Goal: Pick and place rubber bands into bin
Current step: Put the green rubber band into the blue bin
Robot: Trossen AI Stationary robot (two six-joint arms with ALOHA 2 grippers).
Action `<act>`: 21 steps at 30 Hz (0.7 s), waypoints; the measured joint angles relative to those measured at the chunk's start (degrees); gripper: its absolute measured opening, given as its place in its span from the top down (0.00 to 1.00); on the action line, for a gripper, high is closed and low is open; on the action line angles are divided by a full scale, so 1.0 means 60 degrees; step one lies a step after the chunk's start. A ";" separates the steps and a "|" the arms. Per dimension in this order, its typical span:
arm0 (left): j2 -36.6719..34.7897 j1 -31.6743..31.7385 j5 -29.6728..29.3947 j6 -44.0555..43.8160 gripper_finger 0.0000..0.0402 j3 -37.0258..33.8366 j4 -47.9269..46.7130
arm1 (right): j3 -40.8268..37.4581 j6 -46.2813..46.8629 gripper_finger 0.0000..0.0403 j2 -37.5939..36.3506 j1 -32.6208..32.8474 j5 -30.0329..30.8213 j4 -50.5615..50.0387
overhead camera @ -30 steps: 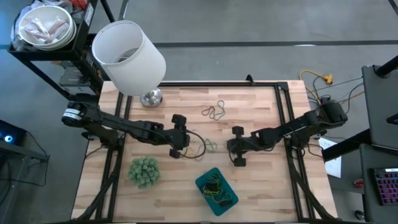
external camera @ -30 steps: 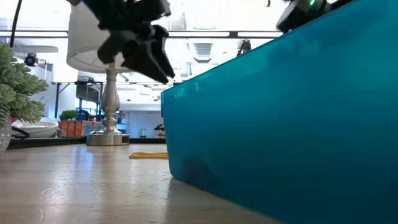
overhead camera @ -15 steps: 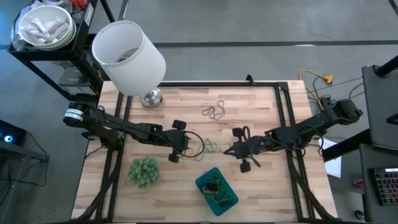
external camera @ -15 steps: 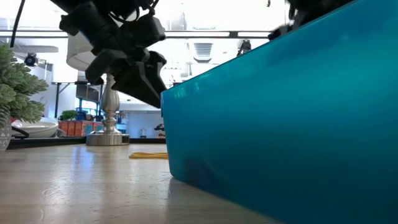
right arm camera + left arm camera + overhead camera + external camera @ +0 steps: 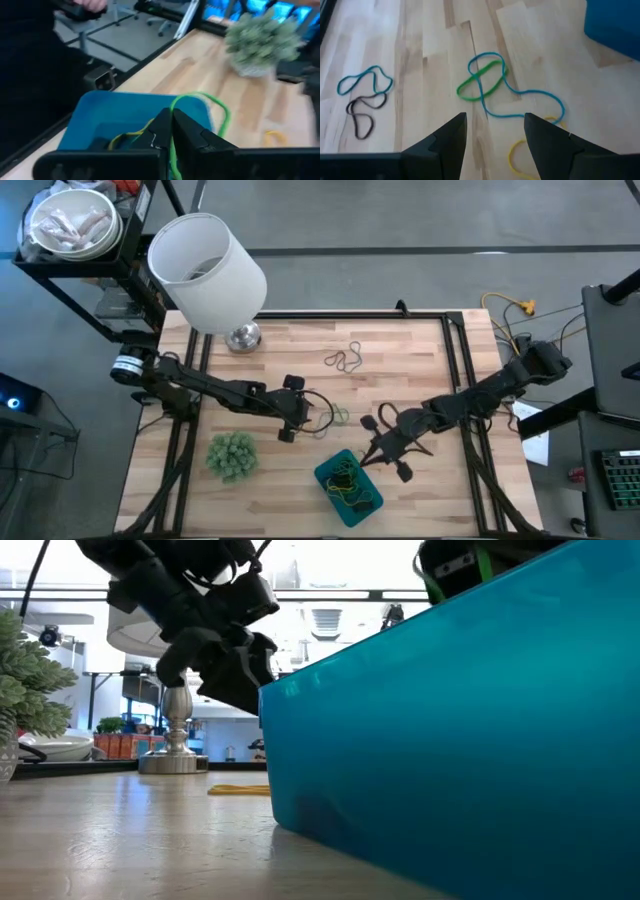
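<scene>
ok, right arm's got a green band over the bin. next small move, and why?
Probably carry it a bit further over the bin, then open. The right gripper is shut on a green rubber band whose loop hangs out past the bin's rim toward the table, so releasing now might drop it outside. The left gripper hovers open over loose bands.

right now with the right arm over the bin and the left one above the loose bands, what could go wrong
The right gripper is shut on a green rubber band looping beyond the bin rim; released here, it may drape over the edge or fall outside.

The left gripper, open, hangs over a tangled green and blue band; closing there could lift both or snag one.

The arms are close together, so they could collide.
</scene>
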 joint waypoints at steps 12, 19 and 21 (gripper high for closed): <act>0.0596 0.0399 -0.0024 -0.0050 0.55 0.0011 0.0325 | 0.0402 0.0971 0.98 0.2175 -0.0004 -0.0945 0.1176; 0.0596 0.0560 -0.0024 -0.0064 0.55 0.0007 0.0579 | 0.0693 0.1752 0.98 0.2685 -0.0004 -0.1548 0.1173; 0.0596 0.0564 -0.0027 -0.0068 0.55 0.0011 0.0570 | 0.0669 0.1883 0.98 0.2664 -0.0008 -0.1559 0.1106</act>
